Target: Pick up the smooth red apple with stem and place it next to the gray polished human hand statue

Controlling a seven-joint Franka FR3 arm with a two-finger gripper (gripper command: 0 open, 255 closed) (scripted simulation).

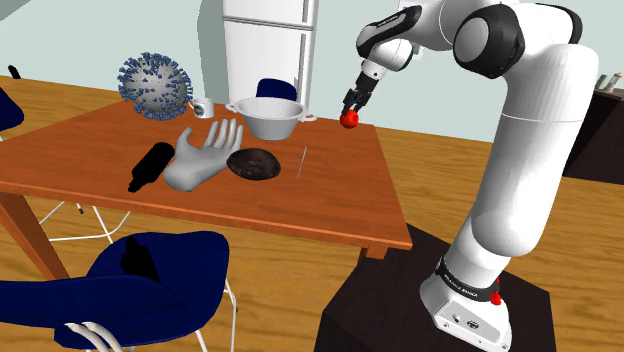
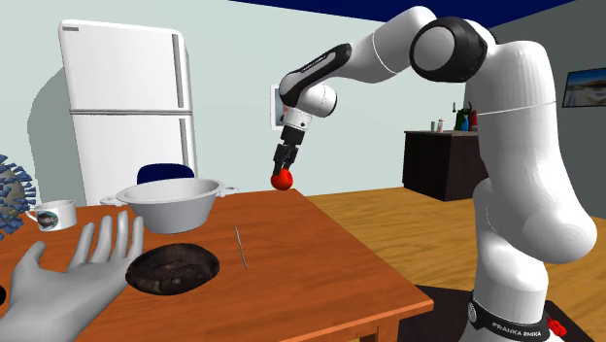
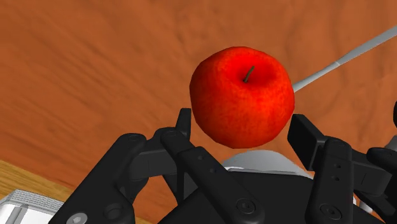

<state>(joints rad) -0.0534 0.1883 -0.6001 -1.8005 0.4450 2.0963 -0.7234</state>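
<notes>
One pincer [image 3: 243, 126] tight on the red apple [image 3: 242, 102]; wrist view: its stem [image 3: 248, 74]; shoulder view: hand statue [image 1: 200, 156].

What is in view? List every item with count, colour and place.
apple: one, red, clasped in the gripper above the table's far side
hand statue: one, grey, lying on the table
bowl: one, white, behind the statue
lump: one, dark brown, beside the statue
bottle: one, black, lying beside the statue
spiky ball: one, blue-grey, far corner
mug: one, white, beside the bowl
rod: one, grey, thin, beside the lump
table: one, brown
chairs: at least two, dark blue, around the table
fridge: one, white, behind the table
stand: one, black
arm: one, white
gripper: one, black
</notes>
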